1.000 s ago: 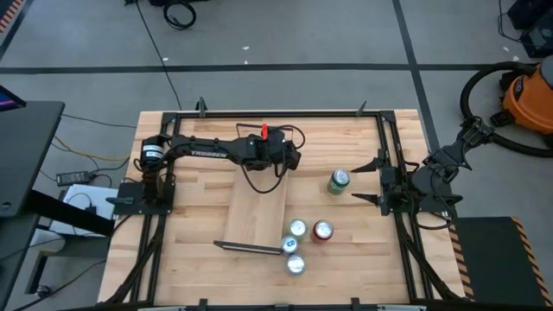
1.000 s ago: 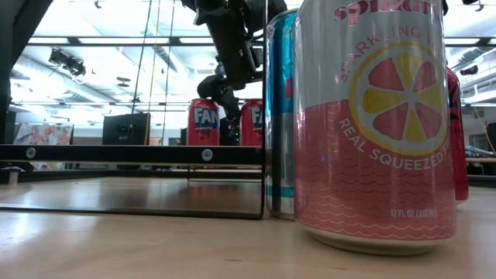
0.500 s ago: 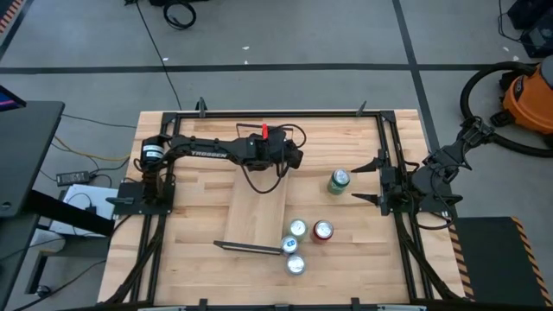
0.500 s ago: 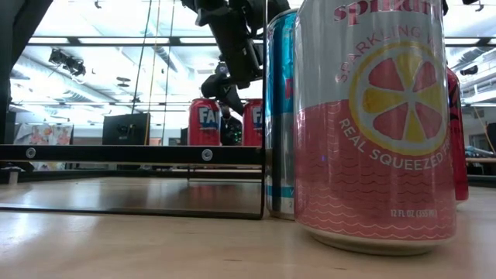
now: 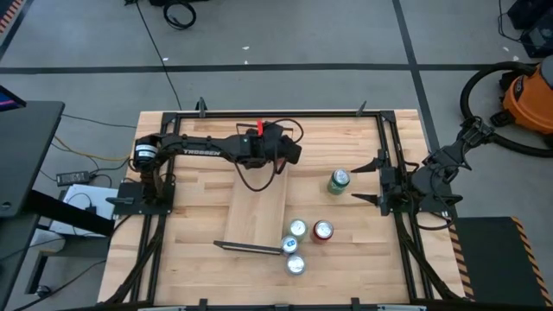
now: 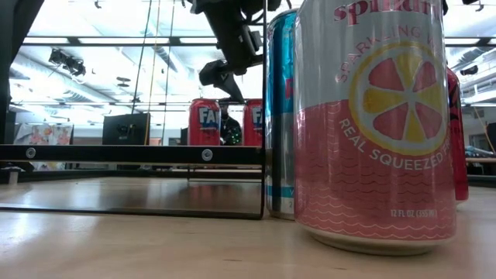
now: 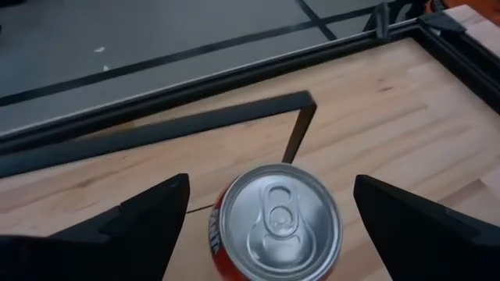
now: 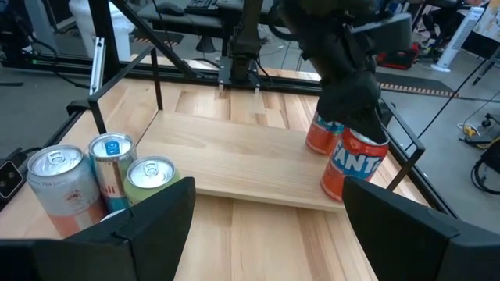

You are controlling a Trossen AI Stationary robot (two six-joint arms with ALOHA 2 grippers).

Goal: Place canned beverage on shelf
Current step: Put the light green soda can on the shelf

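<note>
Two orange Fanta cans (image 8: 355,168) (image 8: 320,133) stand upright on their bases at the far end of the shelf (image 5: 259,207), a light-wood plank with black wire end frames (image 7: 234,113). My left gripper (image 5: 292,154) hangs open above them. In the left wrist view one can's top (image 7: 273,226) shows below and between the two spread fingers, apart from both. The low view shows the gripper (image 6: 221,74) above the cans (image 6: 205,122). My right gripper (image 5: 373,181) waits open at the table's right edge.
A green can (image 5: 339,180) stands on the table right of the shelf. A silver can (image 5: 297,228), a red can (image 5: 322,230) and another silver can (image 5: 295,264) stand by the shelf's near right corner. A black frame (image 5: 259,114) rims the table.
My left gripper has risen from between the two Fanta cans to just above them and drawn a little toward the table's far edge. Both cans stay upright on the shelf.
</note>
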